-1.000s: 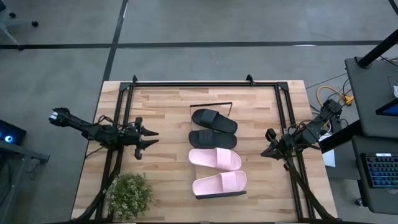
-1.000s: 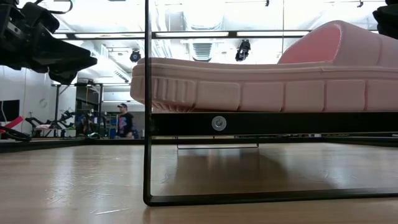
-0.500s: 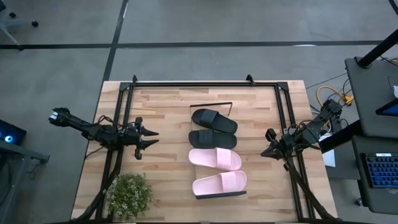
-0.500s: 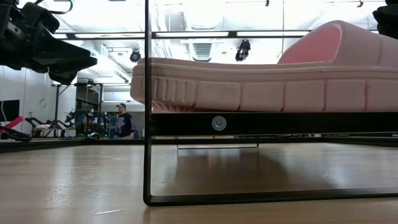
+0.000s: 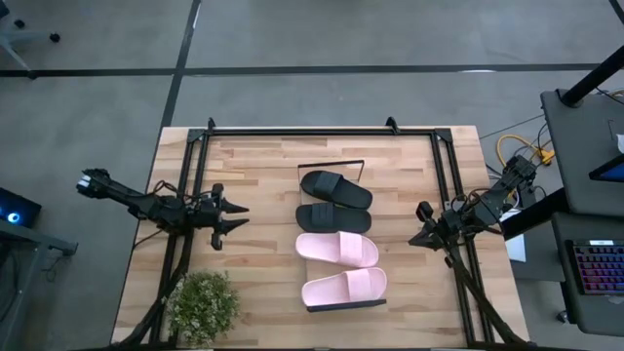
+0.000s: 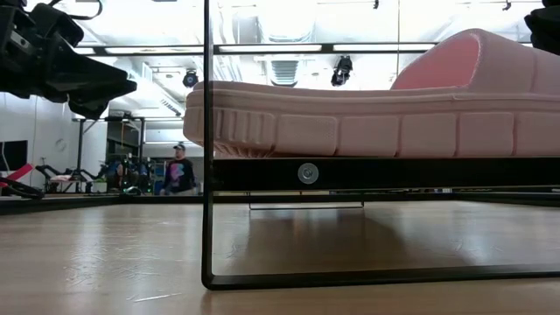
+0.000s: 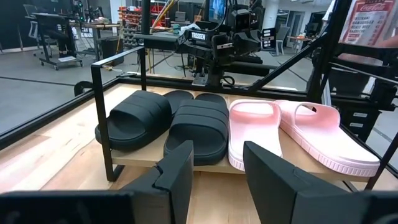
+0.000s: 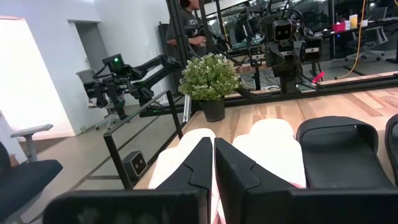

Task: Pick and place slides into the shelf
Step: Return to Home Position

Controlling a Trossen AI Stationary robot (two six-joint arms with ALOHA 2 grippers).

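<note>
Four slides lie side by side on the shelf, a light-wood board with a black wire frame in the middle of the table. The two black slides are at its far end, the two pink slides at its near end; all rest on their soles. The low view shows the nearest pink slide on the board's edge. My left gripper hovers open to the shelf's left, pointing at it. My right gripper hovers shut to the shelf's right.
A potted plant stands at the table's near left corner, close to my left arm. Black frame rails run along the table's far edge and down both sides. Bare wood lies between the shelf and each arm. A person is far off in the room.
</note>
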